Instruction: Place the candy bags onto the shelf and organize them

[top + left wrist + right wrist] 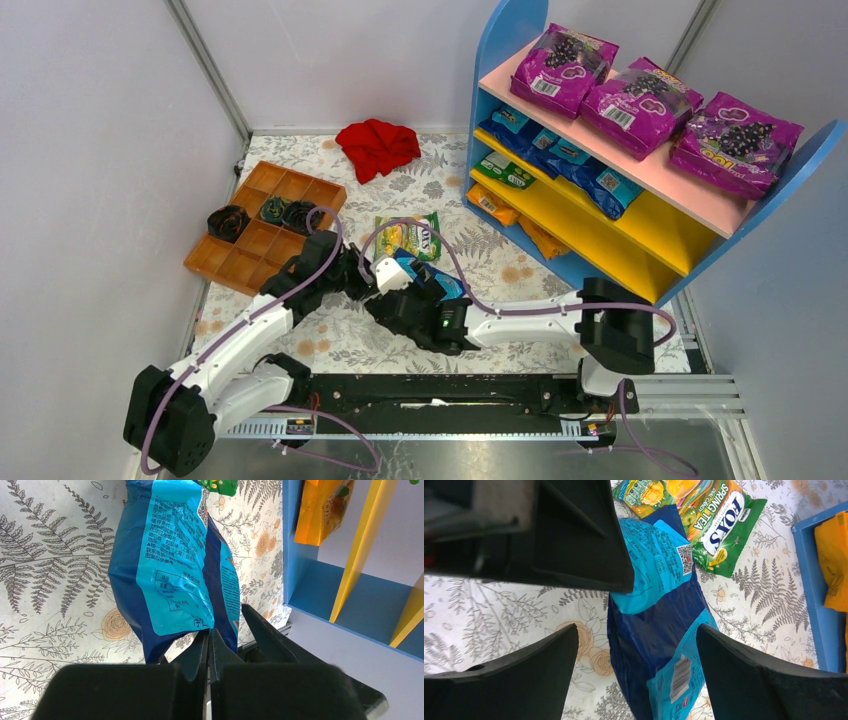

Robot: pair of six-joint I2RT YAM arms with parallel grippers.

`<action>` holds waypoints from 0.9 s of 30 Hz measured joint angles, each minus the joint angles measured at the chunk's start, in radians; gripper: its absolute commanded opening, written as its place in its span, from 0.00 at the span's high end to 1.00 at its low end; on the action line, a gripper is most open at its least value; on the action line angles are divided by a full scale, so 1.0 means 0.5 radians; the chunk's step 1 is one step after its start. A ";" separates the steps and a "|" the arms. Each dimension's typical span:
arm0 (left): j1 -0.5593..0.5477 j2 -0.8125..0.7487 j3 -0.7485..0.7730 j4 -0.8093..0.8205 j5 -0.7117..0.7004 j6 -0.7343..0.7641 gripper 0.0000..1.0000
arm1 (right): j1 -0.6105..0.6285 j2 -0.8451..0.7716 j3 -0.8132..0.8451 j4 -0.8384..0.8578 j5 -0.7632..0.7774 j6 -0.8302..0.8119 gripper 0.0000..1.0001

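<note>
Left wrist view shows the left gripper (209, 636) pinched tight on one edge of a blue candy bag (170, 565), which stretches out ahead over the fern-print table cover (50, 570). From the right wrist, the right gripper (634, 630) has its jaws spread wide, one on either side of the same bag. A green Fox's Spring Tea bag (719, 520) lies flat just beyond it. Overhead, the shelf (500, 50) stands to the right, with other candy bags (560, 155) in blue and green on its yellow boards, orange ones on the blue bottom and magenta grape bags (640, 100) on the pink top.
</note>
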 measured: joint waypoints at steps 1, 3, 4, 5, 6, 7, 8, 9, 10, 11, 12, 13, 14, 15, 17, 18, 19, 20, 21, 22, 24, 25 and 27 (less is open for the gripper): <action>0.000 -0.005 -0.006 0.001 0.004 0.000 1.00 | 0.000 0.027 -0.003 0.015 0.021 -0.027 0.11; 0.000 -0.010 -0.015 0.001 0.008 -0.001 1.00 | -0.010 0.074 -0.013 0.072 0.034 -0.079 0.18; 0.000 -0.012 -0.018 -0.002 0.011 0.000 1.00 | -0.018 0.088 -0.020 0.093 0.032 -0.097 0.20; 0.000 -0.014 -0.018 0.000 0.012 0.000 1.00 | -0.038 0.100 -0.034 0.120 0.022 -0.117 0.21; 0.000 -0.015 -0.018 0.002 0.014 0.000 1.00 | -0.063 0.105 -0.047 0.140 0.007 -0.133 0.23; 0.000 -0.018 -0.018 0.002 0.016 0.000 1.00 | -0.085 0.105 -0.060 0.159 -0.014 -0.141 0.24; 0.000 -0.018 -0.018 0.002 0.019 0.000 1.00 | -0.116 0.105 -0.073 0.179 -0.027 -0.160 0.25; 0.000 -0.018 -0.019 0.002 0.021 -0.001 1.00 | -0.138 0.108 -0.082 0.201 -0.037 -0.181 0.27; 0.002 -0.018 -0.021 0.014 0.018 -0.004 1.00 | -0.157 0.111 -0.088 0.211 -0.056 -0.195 0.28; 0.005 -0.018 -0.021 0.024 0.014 -0.005 1.00 | -0.171 0.121 -0.089 0.221 -0.072 -0.213 0.31; 0.006 -0.018 -0.021 0.029 0.006 -0.003 1.00 | -0.177 0.134 -0.089 0.238 -0.079 -0.211 0.33; 0.011 -0.017 -0.024 0.029 -0.002 -0.003 1.00 | -0.182 0.144 -0.089 0.257 -0.092 -0.213 0.37; 0.016 -0.017 -0.029 0.031 -0.012 -0.004 1.00 | -0.188 0.153 -0.089 0.271 -0.112 -0.216 0.40; 0.021 -0.017 -0.035 0.033 -0.019 -0.005 1.00 | -0.193 0.159 -0.089 0.281 -0.132 -0.219 0.44; 0.027 -0.017 -0.046 0.040 -0.021 -0.005 1.00 | -0.199 0.166 -0.090 0.293 -0.167 -0.221 0.54; 0.028 -0.017 -0.047 0.043 -0.021 -0.007 1.00 | -0.202 0.166 -0.090 0.296 -0.183 -0.223 0.58; 0.028 -0.017 -0.047 0.052 -0.023 -0.008 1.00 | -0.206 0.166 -0.091 0.303 -0.193 -0.227 0.62; 0.030 -0.017 -0.047 0.060 -0.023 -0.005 0.98 | -0.210 0.166 -0.091 0.312 -0.204 -0.228 0.67; 0.032 -0.018 -0.047 0.069 -0.023 -0.002 0.93 | -0.214 0.166 -0.091 0.322 -0.217 -0.228 0.70; 0.034 -0.018 -0.047 0.076 -0.024 0.005 0.88 | -0.217 0.164 -0.091 0.327 -0.227 -0.232 0.74; 0.033 -0.028 -0.042 0.074 -0.031 0.039 0.70 | -0.220 0.152 -0.092 0.323 -0.246 -0.249 0.80; 0.031 -0.041 -0.034 0.064 -0.037 0.070 0.66 | -0.222 0.140 -0.098 0.322 -0.255 -0.266 0.82; 0.021 -0.066 -0.005 0.023 -0.057 0.140 0.57 | -0.227 0.107 -0.117 0.321 -0.271 -0.296 0.89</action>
